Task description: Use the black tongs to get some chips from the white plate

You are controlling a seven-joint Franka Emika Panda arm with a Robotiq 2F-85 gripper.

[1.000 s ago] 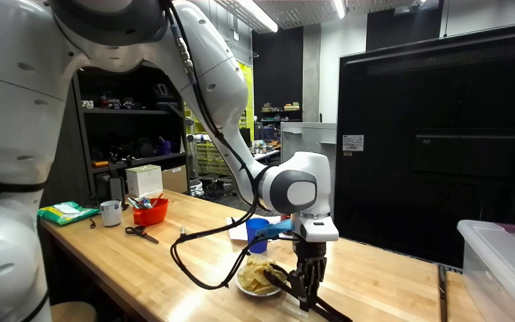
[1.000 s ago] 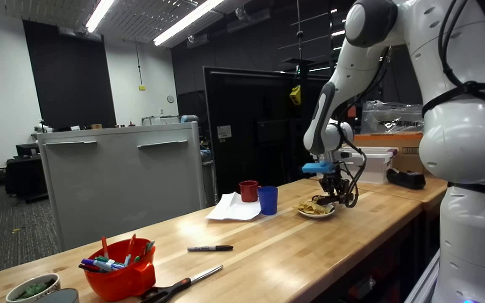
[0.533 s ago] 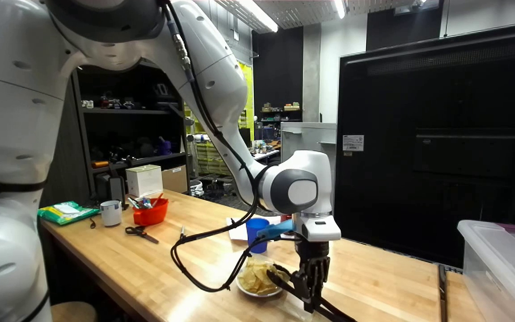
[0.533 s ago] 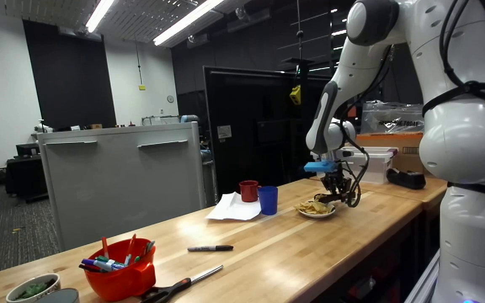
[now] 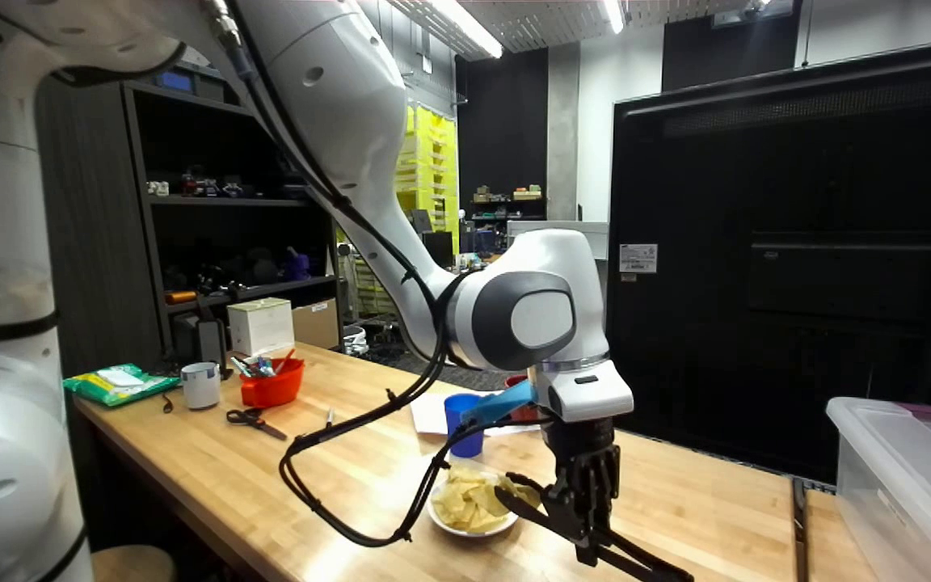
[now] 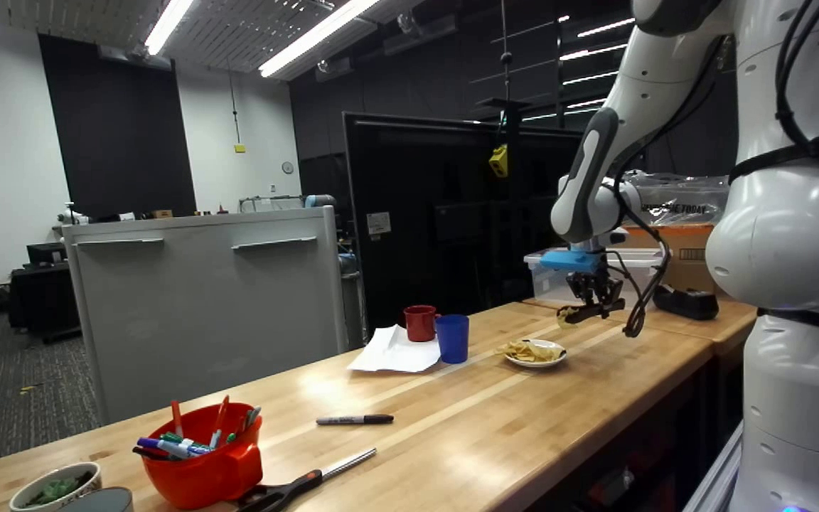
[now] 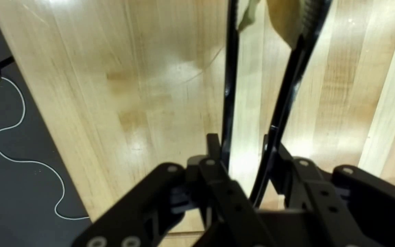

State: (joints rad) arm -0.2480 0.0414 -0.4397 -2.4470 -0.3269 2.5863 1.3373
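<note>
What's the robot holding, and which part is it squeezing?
The gripper holds the black tongs near the middle of both arms. The tongs' tips hold at least one chip.

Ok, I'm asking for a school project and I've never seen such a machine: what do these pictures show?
The big white machine is a robot arm ending in a black gripper. The wide pictures come from two cameras outside it; the close-up from its wrist camera. On the wooden table are a white plate of chips, a blue cup, a marker, scissors and more. The gripper is closed on black tongs, whose tips hold at least one chip clear of the plate.
</note>
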